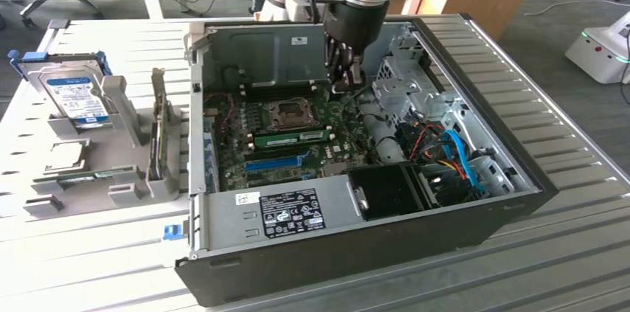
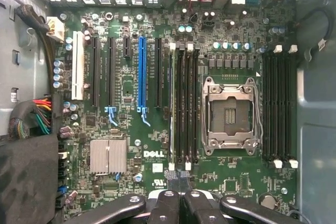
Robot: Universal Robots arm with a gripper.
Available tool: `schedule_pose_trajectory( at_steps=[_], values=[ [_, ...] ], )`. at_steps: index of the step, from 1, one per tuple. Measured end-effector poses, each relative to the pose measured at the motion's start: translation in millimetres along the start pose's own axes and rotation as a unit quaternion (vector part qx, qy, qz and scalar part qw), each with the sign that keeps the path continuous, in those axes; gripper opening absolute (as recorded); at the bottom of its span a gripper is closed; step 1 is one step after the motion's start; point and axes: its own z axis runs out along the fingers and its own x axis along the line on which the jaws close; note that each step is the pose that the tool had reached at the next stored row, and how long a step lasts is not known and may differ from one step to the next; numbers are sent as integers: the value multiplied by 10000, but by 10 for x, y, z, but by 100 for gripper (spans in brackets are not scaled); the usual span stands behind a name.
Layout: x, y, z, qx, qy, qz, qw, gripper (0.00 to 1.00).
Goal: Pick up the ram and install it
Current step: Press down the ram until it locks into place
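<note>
The ram [image 1: 295,137] is a thin green stick with a pale label. It stands in a memory slot on the motherboard [image 1: 335,151], just beside the CPU socket [image 1: 291,112]. In the wrist view the ram [image 2: 172,106] shows edge-on in the outermost slot of the black bank, between white end clips. My gripper [image 1: 344,82] hangs above the board inside the open case, apart from the ram. Its dark fingers [image 2: 169,205] meet with nothing between them, so my gripper [image 2: 182,203] is shut and empty.
The black PC case [image 1: 512,201] lies open on a slatted table. A bright-blue slot [image 1: 271,163] runs beside the ram. Cables [image 1: 458,157] and a black fan shroud [image 1: 394,190] sit inside the case in the exterior view. A grey rack [image 1: 108,194] holds a hard drive [image 1: 77,96], a card [image 1: 158,131] and another green stick [image 1: 84,177].
</note>
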Motion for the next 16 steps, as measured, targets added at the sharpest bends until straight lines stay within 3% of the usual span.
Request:
schedule_pose_trajectory(
  at_steps=[16],
  values=[
    [2, -3, 88, 0, 0, 0, 10000, 11]
  ],
)
